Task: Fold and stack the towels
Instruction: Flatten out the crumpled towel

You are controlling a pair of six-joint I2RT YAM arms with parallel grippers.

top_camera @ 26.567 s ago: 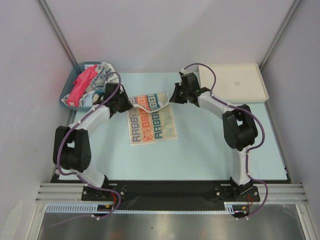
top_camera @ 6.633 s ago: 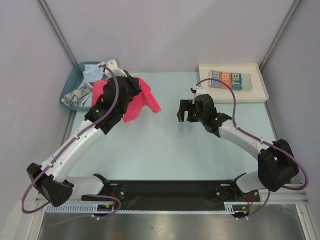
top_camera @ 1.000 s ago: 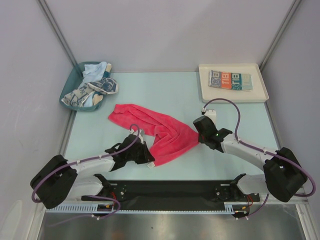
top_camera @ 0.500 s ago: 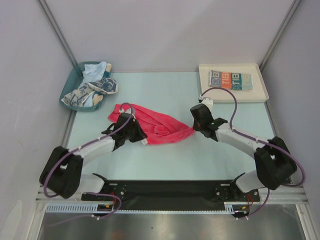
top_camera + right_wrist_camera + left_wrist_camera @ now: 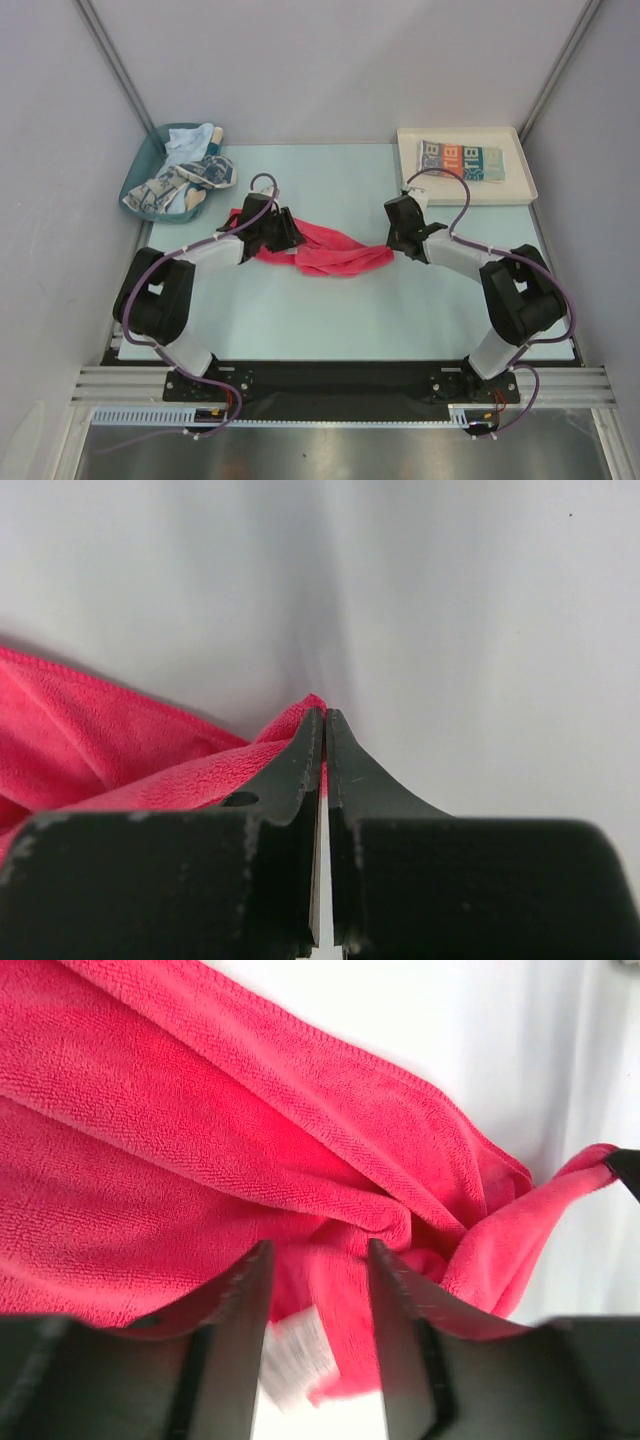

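Observation:
The red-pink towel (image 5: pixel 325 255) lies bunched in a long roll across the middle of the table. My left gripper (image 5: pixel 289 233) sits at its left end, jaws open (image 5: pixel 318 1250). A loose corner with a white label (image 5: pixel 292 1352) hangs blurred between the fingers, not gripped. My right gripper (image 5: pixel 391 243) is shut (image 5: pixel 325 712) on the towel's right corner (image 5: pixel 300 715), low over the table. The lettered teal, white and orange towel (image 5: pixel 461 160) lies folded on the white tray (image 5: pixel 523 182). Blue-and-white patterned (image 5: pixel 185 178) and pale blue (image 5: pixel 193 141) towels sit crumpled in the teal bin (image 5: pixel 138 178).
The bin stands at the far left corner and the tray at the far right. Grey walls close in on both sides. A black rail (image 5: pixel 340 378) with the arm bases runs along the near edge.
Both grippers carried the red towel's near edge away from the bases, bunching it into a roll. The left gripper opened and let its corner go; the right stays shut.

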